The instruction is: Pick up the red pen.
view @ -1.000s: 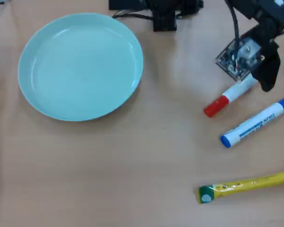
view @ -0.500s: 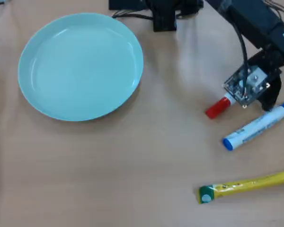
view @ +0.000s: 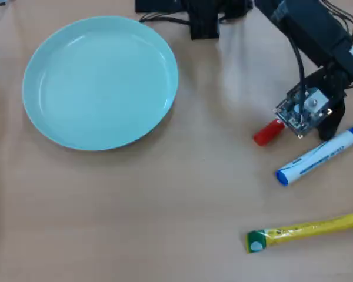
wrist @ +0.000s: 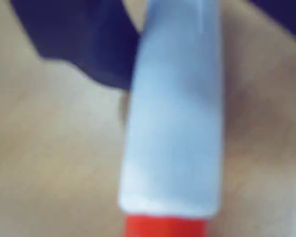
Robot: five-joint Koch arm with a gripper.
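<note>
Red pen [view: 268, 133]: you are seeing it lying on the table near the right edge, red cap poking out left of the gripper; the wrist view fills with its white barrel [wrist: 175, 113].
Gripper [view: 317, 126]: it is sitting over the barrel; whether it is gripping, you cannot tell.
Grip: be closing squarely across the barrel before lifting.
Blue pen [view: 317, 154]: lying just beside; you are risking a nudge.
Yellow tube [view: 306, 230]: near the bottom right corner, clear.
Plate [view: 32, 70]: upper left, well apart.

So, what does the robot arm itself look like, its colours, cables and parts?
In the overhead view the arm is black and boxy, with thin black cables running along it. A small bare circuit board with a silvery part sits at the wrist. The gripper is black too.
</note>
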